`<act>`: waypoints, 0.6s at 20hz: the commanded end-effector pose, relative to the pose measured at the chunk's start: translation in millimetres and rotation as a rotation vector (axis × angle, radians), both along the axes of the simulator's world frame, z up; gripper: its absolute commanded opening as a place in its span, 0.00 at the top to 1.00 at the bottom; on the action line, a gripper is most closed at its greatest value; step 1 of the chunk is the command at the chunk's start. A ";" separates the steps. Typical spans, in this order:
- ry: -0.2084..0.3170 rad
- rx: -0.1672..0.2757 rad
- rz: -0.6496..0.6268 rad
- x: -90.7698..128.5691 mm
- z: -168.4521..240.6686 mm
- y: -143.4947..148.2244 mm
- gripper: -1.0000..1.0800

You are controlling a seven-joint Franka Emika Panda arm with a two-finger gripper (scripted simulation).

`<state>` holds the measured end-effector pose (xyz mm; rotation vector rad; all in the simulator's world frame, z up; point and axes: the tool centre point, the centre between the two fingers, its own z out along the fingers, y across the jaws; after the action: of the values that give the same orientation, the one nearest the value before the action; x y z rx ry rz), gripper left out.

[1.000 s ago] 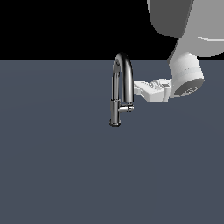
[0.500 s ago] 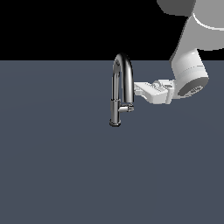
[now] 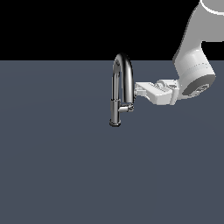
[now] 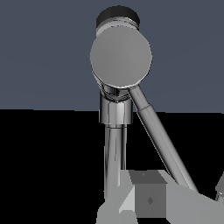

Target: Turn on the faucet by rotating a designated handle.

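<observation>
Arm reached in from the exterior view's upper right, forearm angled down, wrist bent so the hand (image 3: 139, 90) lay near horizontal, pointing at the faucet (image 3: 120, 89). Fingertips sat against the spout's right side, above the handle (image 3: 128, 107). Cannot tell how far the fingers were parted; nothing visibly held. Faucet stood upright well short of the far edge of the floor (image 3: 65, 175), about mid-width.

Exterior view wide, side-on; wrist view close on faucet (image 3: 121, 89).
</observation>
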<state>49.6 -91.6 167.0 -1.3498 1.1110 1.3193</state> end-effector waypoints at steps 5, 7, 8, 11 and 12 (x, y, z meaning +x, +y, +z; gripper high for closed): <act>0.001 0.002 0.003 -10.8 -7.6 -0.5 1.00; 0.001 0.002 0.004 -16.4 -11.6 -1.1 1.00; 0.001 0.003 0.004 -19.3 -13.6 -1.4 1.00; 0.001 0.004 0.006 -28.1 -20.0 -2.3 1.00; 0.001 0.004 0.006 -31.1 -22.1 -2.6 1.00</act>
<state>28.1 -95.9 154.0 -1.3588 1.1050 1.3035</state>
